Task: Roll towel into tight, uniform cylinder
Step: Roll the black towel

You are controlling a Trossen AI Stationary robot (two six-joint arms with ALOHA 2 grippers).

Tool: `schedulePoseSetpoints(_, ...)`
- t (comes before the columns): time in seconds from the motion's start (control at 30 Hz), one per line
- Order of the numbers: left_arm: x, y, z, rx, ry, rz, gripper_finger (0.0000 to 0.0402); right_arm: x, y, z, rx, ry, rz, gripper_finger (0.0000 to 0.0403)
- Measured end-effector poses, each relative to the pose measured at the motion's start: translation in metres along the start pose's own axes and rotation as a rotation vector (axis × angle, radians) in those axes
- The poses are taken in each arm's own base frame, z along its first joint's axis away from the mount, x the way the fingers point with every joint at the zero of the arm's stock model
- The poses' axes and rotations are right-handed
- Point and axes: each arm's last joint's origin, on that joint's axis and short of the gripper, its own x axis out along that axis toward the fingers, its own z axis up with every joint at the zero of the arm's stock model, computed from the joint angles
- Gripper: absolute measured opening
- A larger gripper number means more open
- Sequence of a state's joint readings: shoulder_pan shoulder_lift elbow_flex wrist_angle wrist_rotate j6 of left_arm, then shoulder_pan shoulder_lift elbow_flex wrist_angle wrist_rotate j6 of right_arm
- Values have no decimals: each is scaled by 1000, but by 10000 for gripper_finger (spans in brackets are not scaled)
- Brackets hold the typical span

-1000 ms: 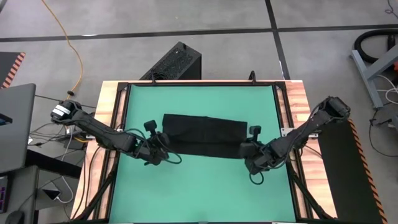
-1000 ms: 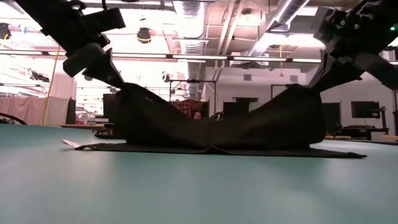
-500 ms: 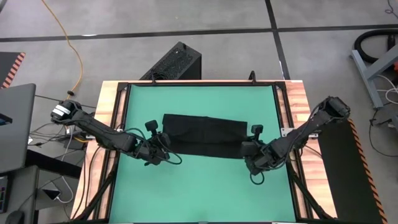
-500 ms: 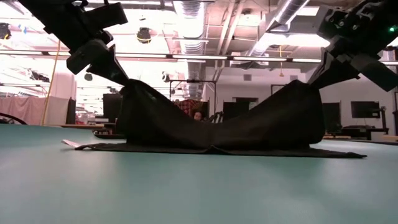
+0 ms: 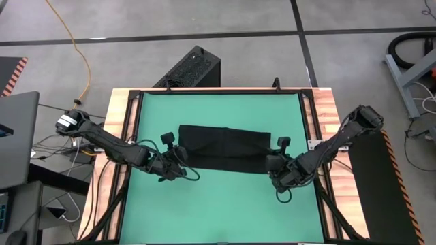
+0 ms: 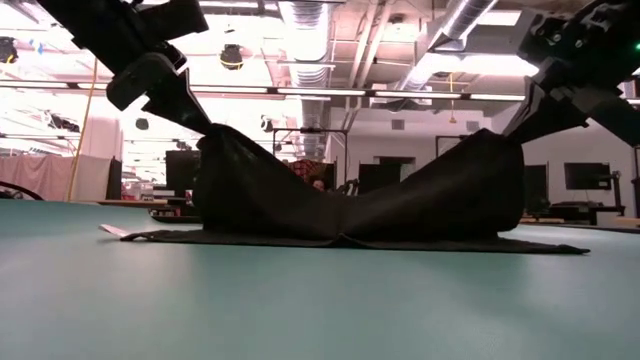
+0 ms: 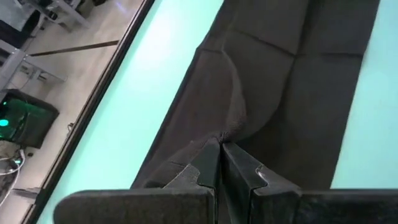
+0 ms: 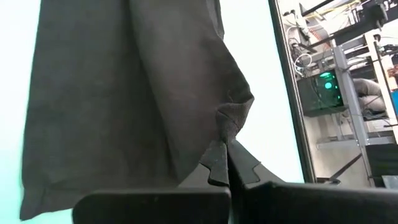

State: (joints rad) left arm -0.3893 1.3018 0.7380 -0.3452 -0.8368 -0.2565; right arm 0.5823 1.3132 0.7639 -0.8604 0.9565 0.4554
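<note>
While the green mat [image 5: 218, 204] covers nearly the whole table, the towel [image 5: 225, 146] is laid across its middle as a dark band, its long axis running from the left arm's side to the right arm's side. Its far long edge is lifted at both ends, so that in the low view the cloth sags in the middle between two raised peaks, while the near part lies flat on the mat. The left gripper [image 7: 221, 146] is clenched on the towel's far left corner, and the right gripper [image 8: 225, 152] is clenched on the far right corner. A small white tag [image 6: 118, 232] is seen at the towel's left end.
</note>
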Motion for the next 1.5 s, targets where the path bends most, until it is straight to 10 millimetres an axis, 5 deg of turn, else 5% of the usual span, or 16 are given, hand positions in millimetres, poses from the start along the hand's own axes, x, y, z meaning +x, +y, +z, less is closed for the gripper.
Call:
schedulePoseSetpoints(0.77, 0, 0, 2, 3, -15, 4, 0, -4, -6, 6, 51, 9, 41, 0)
schedulePoseSetpoints(1.5, -6, -15, -2, -13, 106, -461, 0, -25, 16, 1, 64, 41, 345, 62)
